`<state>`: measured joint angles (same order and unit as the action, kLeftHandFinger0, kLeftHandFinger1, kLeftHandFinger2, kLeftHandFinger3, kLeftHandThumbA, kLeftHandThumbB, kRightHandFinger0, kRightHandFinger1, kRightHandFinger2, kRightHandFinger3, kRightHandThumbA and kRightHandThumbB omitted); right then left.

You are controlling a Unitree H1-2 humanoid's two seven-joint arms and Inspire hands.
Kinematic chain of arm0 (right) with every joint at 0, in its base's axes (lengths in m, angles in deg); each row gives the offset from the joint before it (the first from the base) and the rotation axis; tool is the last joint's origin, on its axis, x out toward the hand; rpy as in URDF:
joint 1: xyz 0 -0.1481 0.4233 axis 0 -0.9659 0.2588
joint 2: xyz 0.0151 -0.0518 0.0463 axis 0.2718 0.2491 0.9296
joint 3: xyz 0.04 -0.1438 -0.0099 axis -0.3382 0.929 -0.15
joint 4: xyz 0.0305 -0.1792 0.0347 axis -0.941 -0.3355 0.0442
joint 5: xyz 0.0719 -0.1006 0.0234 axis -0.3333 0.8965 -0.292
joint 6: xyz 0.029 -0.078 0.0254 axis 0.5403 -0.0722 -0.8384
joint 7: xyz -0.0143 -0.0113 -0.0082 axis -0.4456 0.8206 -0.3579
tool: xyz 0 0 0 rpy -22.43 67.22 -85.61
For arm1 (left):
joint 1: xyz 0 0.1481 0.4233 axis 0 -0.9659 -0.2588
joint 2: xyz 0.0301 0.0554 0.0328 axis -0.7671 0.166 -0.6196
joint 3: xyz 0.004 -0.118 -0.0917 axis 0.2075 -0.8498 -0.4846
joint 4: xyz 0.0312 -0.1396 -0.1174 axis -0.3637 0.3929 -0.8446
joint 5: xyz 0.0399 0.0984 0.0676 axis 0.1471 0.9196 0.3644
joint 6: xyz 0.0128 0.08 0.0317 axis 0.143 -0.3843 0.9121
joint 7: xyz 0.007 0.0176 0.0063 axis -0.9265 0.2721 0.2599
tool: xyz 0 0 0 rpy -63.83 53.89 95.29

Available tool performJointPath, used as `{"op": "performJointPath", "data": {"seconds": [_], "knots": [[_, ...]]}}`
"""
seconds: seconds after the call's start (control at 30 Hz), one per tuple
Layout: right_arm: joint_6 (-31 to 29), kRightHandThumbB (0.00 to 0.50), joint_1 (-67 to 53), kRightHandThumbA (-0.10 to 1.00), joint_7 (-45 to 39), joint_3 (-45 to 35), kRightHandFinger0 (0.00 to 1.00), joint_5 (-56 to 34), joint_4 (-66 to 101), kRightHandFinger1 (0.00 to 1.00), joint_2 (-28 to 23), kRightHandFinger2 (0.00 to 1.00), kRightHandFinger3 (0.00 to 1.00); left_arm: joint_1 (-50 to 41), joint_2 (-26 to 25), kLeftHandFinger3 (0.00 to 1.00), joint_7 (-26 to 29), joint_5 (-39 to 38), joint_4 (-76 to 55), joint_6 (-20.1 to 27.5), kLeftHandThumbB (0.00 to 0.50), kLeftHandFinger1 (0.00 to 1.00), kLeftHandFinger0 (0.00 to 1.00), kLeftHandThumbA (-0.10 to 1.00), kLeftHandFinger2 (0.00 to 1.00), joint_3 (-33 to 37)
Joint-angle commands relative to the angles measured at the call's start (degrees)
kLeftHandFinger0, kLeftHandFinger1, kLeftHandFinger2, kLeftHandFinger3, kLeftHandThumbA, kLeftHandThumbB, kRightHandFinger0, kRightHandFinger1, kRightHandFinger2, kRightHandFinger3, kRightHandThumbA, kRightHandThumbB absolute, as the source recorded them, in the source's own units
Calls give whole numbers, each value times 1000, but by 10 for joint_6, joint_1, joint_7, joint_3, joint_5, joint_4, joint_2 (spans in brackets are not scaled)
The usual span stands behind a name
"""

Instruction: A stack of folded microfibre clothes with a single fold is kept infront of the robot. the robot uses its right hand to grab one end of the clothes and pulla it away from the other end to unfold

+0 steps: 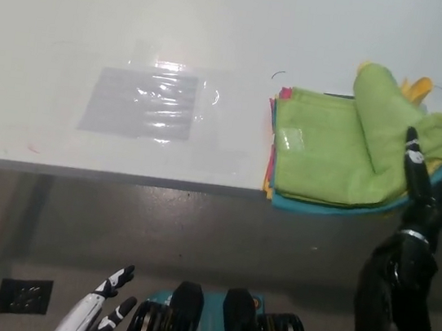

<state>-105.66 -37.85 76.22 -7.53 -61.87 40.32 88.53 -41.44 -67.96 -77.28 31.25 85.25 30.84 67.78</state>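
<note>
A pale surface (223, 34) fills the upper half of the frame, seen from steeply above, with its front edge running across the middle. At the right of the frame, near that front edge, lies the stack of folded microfibre cloths (346, 154). The top cloth is light green, and edges of blue, yellow, orange and pink cloths peek out beneath it. A flap of the green top cloth (376, 113) is turned up and bunched toward the upper right of the stack, so the fold looks disturbed but not opened flat. The black right hand (433, 183) rises from the lower right of the frame to the stack's right edge, fingers spread and pointing upward. It appears to rest against the cloth's edge, but it does not seem to be pinching anything. Judging from this, the task is near its end: the cloth is almost unfolded, and its right end is left to lay flat. In the centre left of the frame, a sheet of clear plastic film (143, 103) lies flat on the surface, well apart from the stack. The white left hand (101, 313) rests at the lower left of the frame, below the surface, fingers apart and holding nothing.
</note>
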Motion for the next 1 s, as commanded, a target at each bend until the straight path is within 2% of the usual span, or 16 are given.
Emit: {"op": "performJointPath", "data": {"seconds": [0.0,0.03,0.1,0.17,0.23,0.27,0.33,0.4,0.47,0.53,0.6,0.8,0.83,0.87,0.9,0.97], "knots": [[57,291,-25,989,150,21,1000,324,370,1000,9,1000,1000,-17,-23,1000,16,8,-31,16,500,1000,1000,1000,1000,-14],[56,305,-30,997,146,14,1000,325,395,1000,8,1000,1000,-19,-23,1000,17,10,-30,16,500,1000,1000,1000,1000,-13],[56,288,-49,1000,115,3,1000,326,461,1000,3,1000,1000,-26,-22,1000,10,1,-30,13,500,1000,1000,1000,1000,-13],[64,220,-55,947,132,-4,1000,376,495,1000,0,1000,1000,-33,-21,1000,11,2,-33,11,500,1000,1000,1000,1000,-13],[75,197,-60,931,139,-8,1000,422,522,1000,-12,1000,1000,-37,-23,1000,15,8,-35,13,500,1000,1000,1000,1000,-13],[100,220,-65,1000,130,-10,1000,439,543,1000,-17,1000,1000,-37,-25,1000,14,10,-36,12,500,1000,1000,1000,1000,-13],[123,241,-68,1000,133,-23,1000,486,584,1000,-29,1000,1000,-40,-28,1000,16,15,-36,16,500,1000,1000,1000,1000,-13],[140,267,-73,1000,112,-27,1000,492,612,1000,-33,1000,1000,-41,-30,1000,17,14,-33,21,500,1000,1000,1000,1000,-14],[146,268,-84,1000,103,-30,1000,501,637,1000,-27,1000,1000,-44,-33,1000,16,19,-34,19,500,1000,1000,1000,1000,-11],[160,287,-94,1000,84,-29,1000,491,660,1000,-15,1000,1000,-45,-33,1000,16,23,-34,19,500,1000,1000,1000,1000,-10],[151,269,-103,1000,77,-28,1000,490,684,1000,-7,1000,1000,-45,-34,1000,19,28,-32,24,500,1000,1000,1000,1000,-8],[170,288,-119,1000,32,-15,1000,486,757,1000,16,1000,1000,-49,-38,1000,15,34,-37,17,500,1000,1000,1000,1000,-6],[154,271,-121,1000,24,-10,1000,483,775,1000,14,1000,1000,-47,-39,1000,16,35,-36,19,500,1000,1000,1000,1000,-5],[137,213,-122,1000,20,-4,1000,489,785,1000,8,1000,1000,-47,-39,1000,17,36,-34,21,500,1000,1000,1000,1000,-5],[129,217,-123,1000,9,3,1000,484,800,1000,7,1000,1000,-46,-39,1000,17,37,-34,19,500,1000,1000,1000,1000,-4],[133,231,-142,935,-59,51,1000,387,852,1000,-2,1000,1000,-45,-39,1000,17,42,-33,18,500,1000,1000,1000,1000,-2]]}}
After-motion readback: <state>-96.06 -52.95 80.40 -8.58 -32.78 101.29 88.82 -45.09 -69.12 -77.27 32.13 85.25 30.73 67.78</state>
